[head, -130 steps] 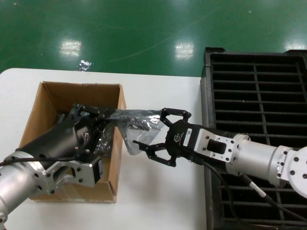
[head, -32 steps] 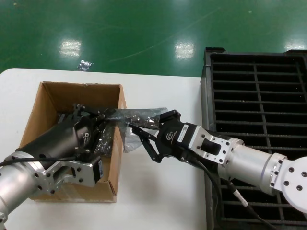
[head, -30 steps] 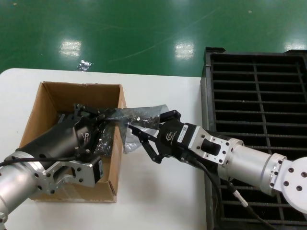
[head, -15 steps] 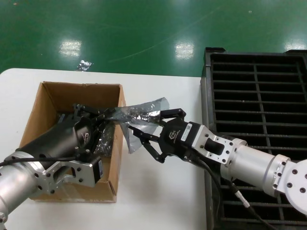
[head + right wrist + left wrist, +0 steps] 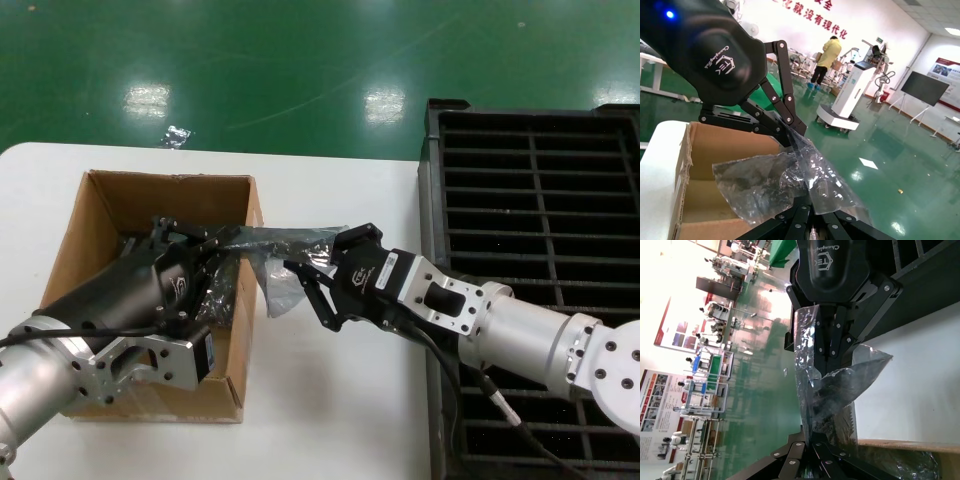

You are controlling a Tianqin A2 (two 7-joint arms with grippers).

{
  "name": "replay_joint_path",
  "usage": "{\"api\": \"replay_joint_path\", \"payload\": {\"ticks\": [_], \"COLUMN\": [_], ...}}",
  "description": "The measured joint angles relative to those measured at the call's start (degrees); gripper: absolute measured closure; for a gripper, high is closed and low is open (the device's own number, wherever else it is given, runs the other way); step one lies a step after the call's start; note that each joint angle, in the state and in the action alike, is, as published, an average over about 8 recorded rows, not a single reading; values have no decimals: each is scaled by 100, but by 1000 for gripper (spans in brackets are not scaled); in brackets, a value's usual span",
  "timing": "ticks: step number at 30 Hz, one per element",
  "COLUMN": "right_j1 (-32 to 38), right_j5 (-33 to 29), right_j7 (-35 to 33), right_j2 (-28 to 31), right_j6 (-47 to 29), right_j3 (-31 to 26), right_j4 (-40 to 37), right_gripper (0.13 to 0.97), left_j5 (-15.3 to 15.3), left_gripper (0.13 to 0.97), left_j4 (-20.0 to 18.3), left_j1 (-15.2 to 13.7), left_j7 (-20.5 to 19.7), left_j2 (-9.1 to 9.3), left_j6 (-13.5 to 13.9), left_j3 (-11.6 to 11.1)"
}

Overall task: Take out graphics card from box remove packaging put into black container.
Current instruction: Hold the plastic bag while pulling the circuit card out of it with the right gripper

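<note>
- right gripper [image 5: 312, 285], centre of the head view: fingers pinched onto the free end of the packaging [image 5: 285, 262], just past the box's right wall. the left wrist view shows both fingers clamped on the film.
- left gripper [image 5: 215, 240], centre-left of the head view, over the box [image 5: 70, 240]: closed on the other end of the packaging, at the box's right wall; the right wrist view shows its fingertips meeting on the film.
- packaging spans between the two grippers, crumpled, off the white table [image 5: 340, 420].
- graphics card [image 5: 832, 395]: outline unclear, so can't tell whether it is inside the bag, which is see-through film; bracket not made out.
- handling, as judged: film is thin, limp, slick and light; it will stretch or slip before it carries load. the card is stiff, heavier, and fragile at its components.
- best hold, as judged: pinch the film at the bag's end; take the card by its edges or metal bracket.
- black container [image 5: 560, 200], right side of the head view, holds no card in view.
</note>
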Motion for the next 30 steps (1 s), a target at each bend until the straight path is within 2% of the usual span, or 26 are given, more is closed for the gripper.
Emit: {"api": "replay_joint_path", "payload": {"ticks": [11,20,28,30], "right_j1": [149,207,237,244], "right_j5": [52,68,32,28], "right_j7": [-174,-218,-148,-133], "right_j2": [-7,4,-10,-17], "right_j6": [-71,-73,-18,-12], "right_j3": [-22,-6,27,31], "right_j4": [-161,-218,-212,-217], "right_gripper": [949,885,793,799], "left_j5": [0,0,0,0], "left_gripper": [958,958,958,958], "left_j4": [0,0,0,0], "left_j1": [0,0,0,0], "left_j7": [0,0,0,0], "left_j2": [0,0,0,0], "left_j6": [0,0,0,0], "left_j3": [0,0,0,0]}}
